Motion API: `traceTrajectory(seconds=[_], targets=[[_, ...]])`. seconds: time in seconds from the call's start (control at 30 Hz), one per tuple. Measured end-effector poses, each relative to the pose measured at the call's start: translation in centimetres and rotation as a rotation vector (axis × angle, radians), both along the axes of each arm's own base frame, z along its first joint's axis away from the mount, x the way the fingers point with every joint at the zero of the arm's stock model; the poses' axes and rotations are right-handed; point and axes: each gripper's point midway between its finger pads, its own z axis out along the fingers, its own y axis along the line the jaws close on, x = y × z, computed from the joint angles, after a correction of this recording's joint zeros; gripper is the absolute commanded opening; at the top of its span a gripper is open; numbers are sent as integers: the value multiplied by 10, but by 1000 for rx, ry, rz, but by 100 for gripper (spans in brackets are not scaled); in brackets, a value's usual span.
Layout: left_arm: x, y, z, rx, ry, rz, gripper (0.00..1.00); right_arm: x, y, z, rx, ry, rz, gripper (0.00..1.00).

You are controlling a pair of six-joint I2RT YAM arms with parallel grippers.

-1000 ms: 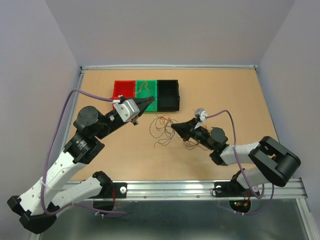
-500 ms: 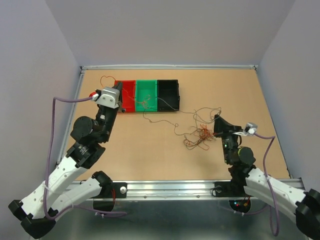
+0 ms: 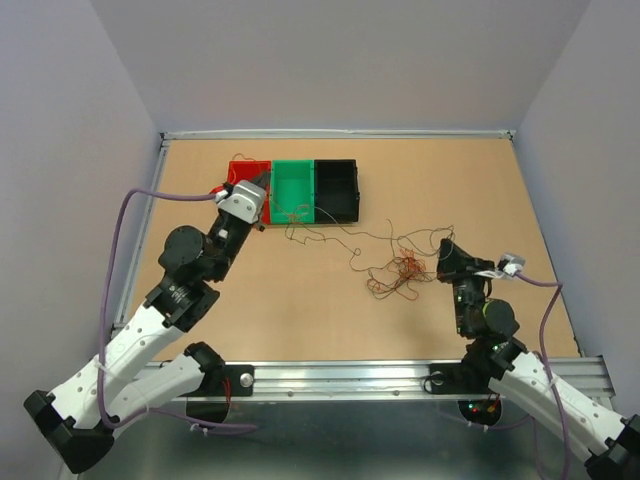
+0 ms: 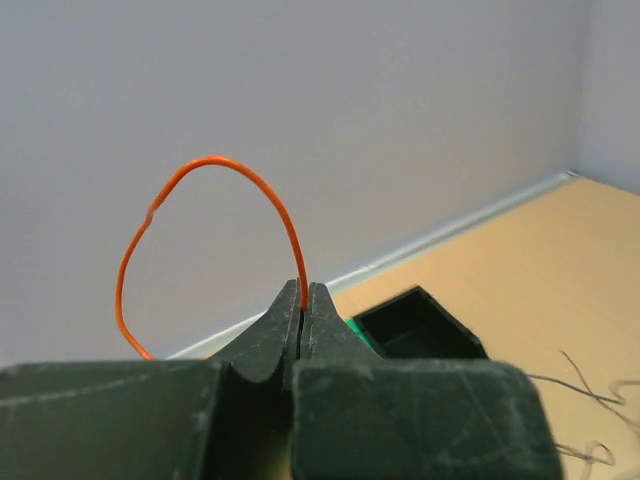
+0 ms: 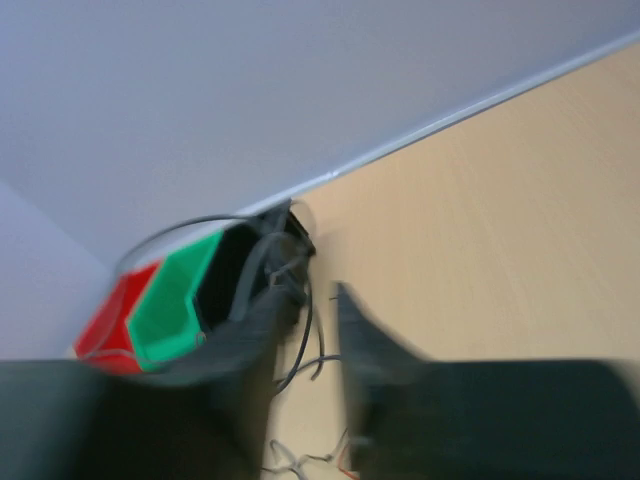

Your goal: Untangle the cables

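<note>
My left tool (image 4: pixel 303 292) is pressed together on one orange wire (image 4: pixel 215 160), which arches up in a loop above the tips. From above, that tool hangs over the red bin (image 3: pixel 245 170) towards the far left corner of the desk (image 3: pixel 480 180). The other cables (image 3: pixel 402 270) lie in a loose orange-and-brown clump right of centre, with thin dark strands trailing to the green bin (image 3: pixel 292 175). My right tool (image 5: pixel 315 295) sits just right of the clump with its fingers slightly spread. Its own view is blurred, and I can make out nothing between them.
</note>
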Motion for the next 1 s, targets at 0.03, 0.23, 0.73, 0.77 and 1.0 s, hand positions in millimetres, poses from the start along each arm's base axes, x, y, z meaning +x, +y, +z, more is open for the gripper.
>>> traceTrajectory(seconds=[0.03, 0.23, 0.73, 0.77, 1.0], targets=[[-3, -14, -5, 39, 2, -72, 0, 1, 8, -5, -34, 12, 38, 63], [-29, -78, -44, 221, 36, -436, 0, -7, 70, -29, -271, 25, 352, 100], [-69, -117, -83, 342, 97, -775, 0, -32, 188, -80, -538, -2, 977, 100], [-69, -117, -82, 342, 96, -775, 0, -30, 196, -82, -539, -7, 1002, 100], [-67, -113, -74, 323, 92, -741, 0, -20, 244, -78, -566, -80, 1083, 100]])
